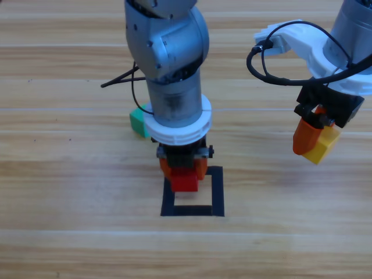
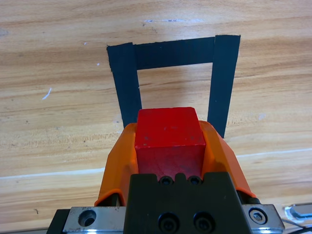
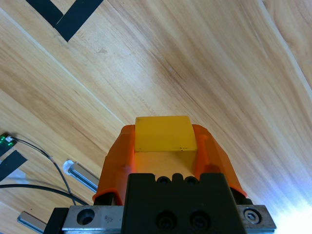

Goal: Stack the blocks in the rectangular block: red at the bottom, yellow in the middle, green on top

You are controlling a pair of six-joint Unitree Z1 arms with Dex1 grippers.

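My left gripper [image 1: 184, 173] is shut on the red cube [image 1: 184, 179], holding it over the far edge of the black tape rectangle [image 1: 217, 192]. The left wrist view shows the red cube [image 2: 169, 141] clamped between both orange jaws, with the tape outline [image 2: 222, 83] just ahead. Off to the right and above the table, my right gripper [image 1: 317, 142] is shut on the yellow cube [image 1: 322, 145]; the right wrist view has that yellow cube [image 3: 165, 134] between the jaws. The green cube [image 1: 138, 122] rests on the table behind the left arm, partly hidden by it.
Black cables [image 1: 273, 72] loop around the right arm's wrist. A corner of the tape outline [image 3: 66, 17] shows at the top left of the right wrist view. Bare wooden table [image 1: 75, 192] lies on either side of the rectangle.
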